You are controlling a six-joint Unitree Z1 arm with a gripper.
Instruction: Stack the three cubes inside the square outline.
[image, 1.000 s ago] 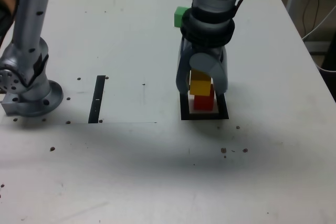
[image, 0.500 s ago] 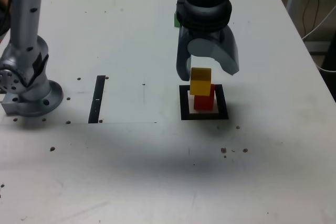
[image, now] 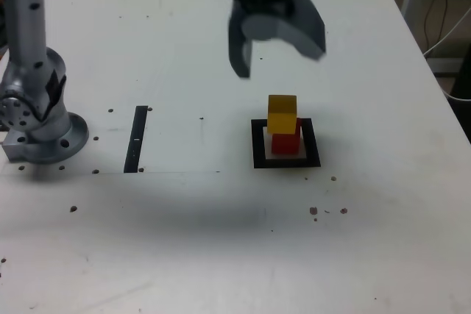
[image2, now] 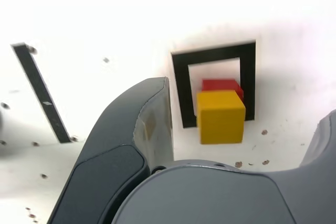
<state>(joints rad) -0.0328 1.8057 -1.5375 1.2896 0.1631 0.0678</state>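
Going from the exterior view's left: a flat strip of black tape (image: 137, 139) lies on the smooth white table (image: 184, 240). Next, the grey gripper (image: 276, 48) hangs up high with its jaws wide open, holding nothing. Below it, the yellow cube (image: 282, 113) sits on the red cube (image: 286, 142) inside the square outline (image: 257, 145). Two blocks are stacked; the green one is not in sight and is left to add

Matt yellow cube (image: 282, 114), matt white table (image: 184, 240), smooth grey jaws.
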